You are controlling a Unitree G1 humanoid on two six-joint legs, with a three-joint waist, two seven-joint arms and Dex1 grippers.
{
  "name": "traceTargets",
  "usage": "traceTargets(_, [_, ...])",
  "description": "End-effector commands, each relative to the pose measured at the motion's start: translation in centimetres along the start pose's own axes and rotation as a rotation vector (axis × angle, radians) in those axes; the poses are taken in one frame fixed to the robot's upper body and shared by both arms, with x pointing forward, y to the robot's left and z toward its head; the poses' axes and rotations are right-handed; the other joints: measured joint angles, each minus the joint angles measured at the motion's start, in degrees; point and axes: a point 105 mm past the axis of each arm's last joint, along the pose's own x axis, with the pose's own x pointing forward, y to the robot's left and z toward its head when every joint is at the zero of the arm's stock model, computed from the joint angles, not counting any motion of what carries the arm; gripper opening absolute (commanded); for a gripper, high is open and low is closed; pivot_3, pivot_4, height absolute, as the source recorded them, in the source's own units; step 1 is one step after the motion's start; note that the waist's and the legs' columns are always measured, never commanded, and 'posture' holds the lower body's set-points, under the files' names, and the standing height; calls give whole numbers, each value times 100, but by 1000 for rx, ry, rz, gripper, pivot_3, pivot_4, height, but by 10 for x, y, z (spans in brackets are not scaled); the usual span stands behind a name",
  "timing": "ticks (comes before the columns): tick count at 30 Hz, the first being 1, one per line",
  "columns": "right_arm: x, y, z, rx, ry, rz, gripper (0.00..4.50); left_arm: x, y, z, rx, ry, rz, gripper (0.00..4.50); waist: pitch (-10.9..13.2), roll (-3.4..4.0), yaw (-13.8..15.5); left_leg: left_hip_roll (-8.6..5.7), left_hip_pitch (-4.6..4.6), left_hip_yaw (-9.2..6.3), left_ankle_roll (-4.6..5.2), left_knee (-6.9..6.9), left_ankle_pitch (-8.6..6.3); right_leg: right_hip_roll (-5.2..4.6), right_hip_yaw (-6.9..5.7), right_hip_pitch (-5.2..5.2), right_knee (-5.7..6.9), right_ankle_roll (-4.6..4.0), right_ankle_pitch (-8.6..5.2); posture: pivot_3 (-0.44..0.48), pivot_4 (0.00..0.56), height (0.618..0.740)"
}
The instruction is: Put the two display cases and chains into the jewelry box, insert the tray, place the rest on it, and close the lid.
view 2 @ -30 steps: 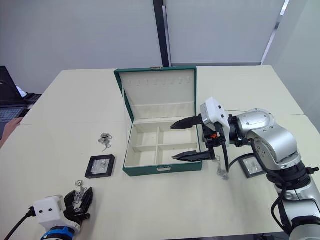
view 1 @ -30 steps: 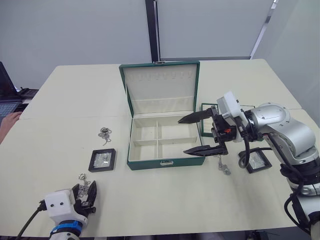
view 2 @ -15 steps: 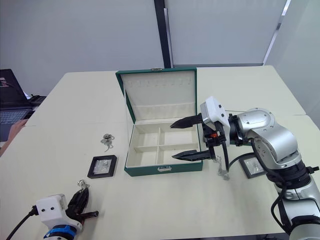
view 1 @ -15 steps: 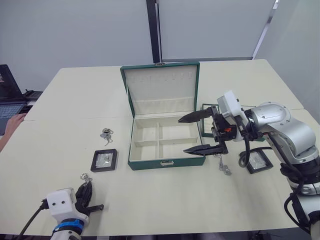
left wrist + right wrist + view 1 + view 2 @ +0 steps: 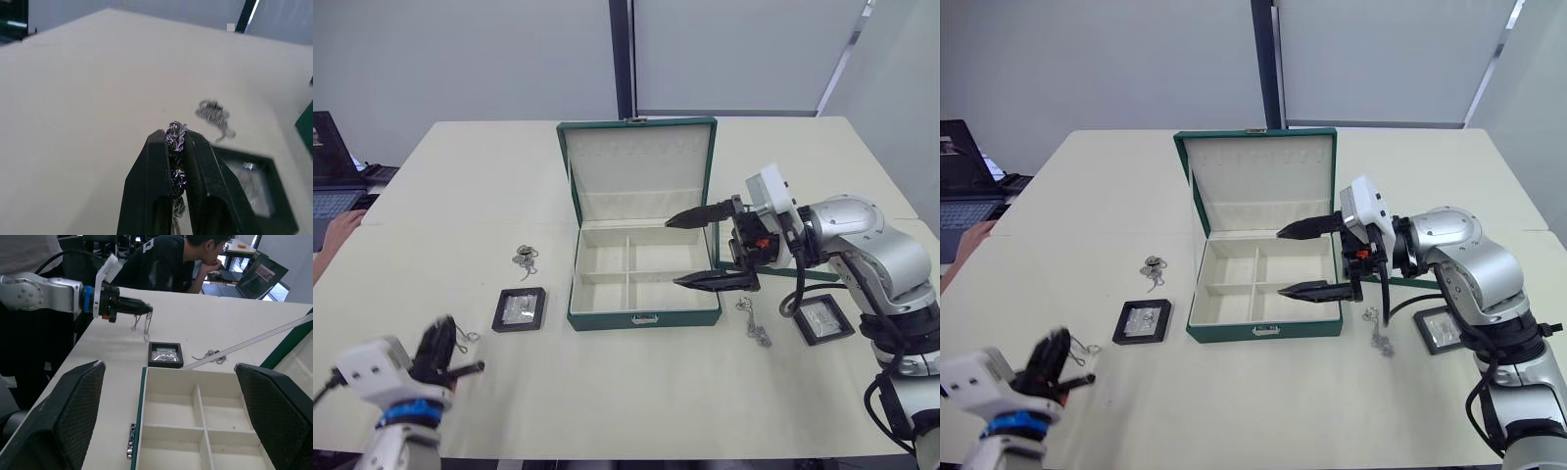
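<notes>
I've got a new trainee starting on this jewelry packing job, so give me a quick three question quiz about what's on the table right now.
1. True or false: the left gripper is shut on a chain.
2. Where is the right gripper?
A. Open, over the jewelry box
B. Shut on a display case
C. Resting on the lid
3. Fill in: the box's four compartments are ____.

Key
1. True. The fingers pinch the silver chain, lifted off the table.
2. A. Its fingers are spread wide over the box's right side.
3. Empty. Both display cases, one left of the box and one to its right, and the other two chains lie on the table.
</notes>
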Motion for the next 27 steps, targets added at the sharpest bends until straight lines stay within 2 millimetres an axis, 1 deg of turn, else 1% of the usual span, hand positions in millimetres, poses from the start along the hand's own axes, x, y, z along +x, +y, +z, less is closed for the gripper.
traceTargets(1, [-4, -2, 12, -64, -22, -11, 4500, 4, -17, 22, 11, -33, -98, 76, 1, -12, -2, -1, 2, -1, -11, 3, 6, 2, 3, 3, 0, 0, 0, 0, 150, 740])
traceTargets(2, [-4, -3, 12, -65, -24, -14, 4500, 5, -24, 25, 21, -30, -137, 76, 5, -17, -9, -1, 5, 0, -12, 5, 6, -7, 8, 7, -2, 1, 0, 0, 150, 740])
traceTargets(7, [-8, -5, 11, -65, -22, -41, 4500, 16, -34, 45, 10, -61, -219, 76, 8, -23, -7, -4, 5, 4, -11, 9, 6, -9, 8, 4, -2, 2, 1, 0, 150, 740])
traceTargets(11, [-9, -5, 9, -62, -24, -63, 4500, 27, -48, 55, 12, -65, -330, 76, 8, -23, -6, -4, 4, 3, -14, 7, 8, -4, 2, 3, 1, 2, 1, 0, 150, 740])
traceTargets(12, [-10, -6, 9, -62, -23, -69, 4500, 30, -54, 57, 16, -63, -373, 76, 8, -23, -6, -4, 3, 4, -17, 7, 9, -4, 2, 3, 1, 2, 1, 0, 150, 740])
traceTargets(16, [-14, -8, 8, -66, -20, -107, 4500, 33, -90, 66, 43, -21, -630, 76, 9, -25, -8, -6, 3, 7, -25, 8, 14, -5, 3, 4, 1, 2, 1, 0, 150, 740])
traceTargets(19, [-16, -11, 10, -64, -25, -133, 4500, 35, -104, 71, 92, 17, -759, 76, 9, -25, -9, -6, 2, 7, -26, 7, 15, -5, 2, 4, 1, 2, 1, 0, 150, 740])
traceTargets(21, [-19, -12, 16, -56, -48, -161, 4500, 44, -116, 81, 107, 34, -863, 76, 14, -22, -9, -7, 3, 7, -27, 6, 15, -1, 2, 3, 2, 2, 1, 0, 150, 740])
traceTargets(22, [-19, -12, 18, -54, -55, -169, 4500, 48, -118, 84, 106, 39, -889, 76, 16, -23, -7, -8, 3, 7, -29, 6, 16, 0, 0, 3, 4, 2, 1, 0, 150, 740])
traceTargets(24, [-19, -13, 20, -49, -66, -185, 4500, 56, -123, 85, 129, 60, -939, 76, 16, -23, -11, -5, 1, 3, -37, 6, 21, 9, -2, 2, 4, 2, 1, 0, 150, 740])
traceTargets(27, [-18, -14, 20, -50, -56, -224, 4500, 68, -132, 81, 146, 108, -1018, 76, 16, -24, -25, -6, 2, 5, -37, 4, 21, 11, 1, 1, 5, 2, 1, 0, 150, 740])
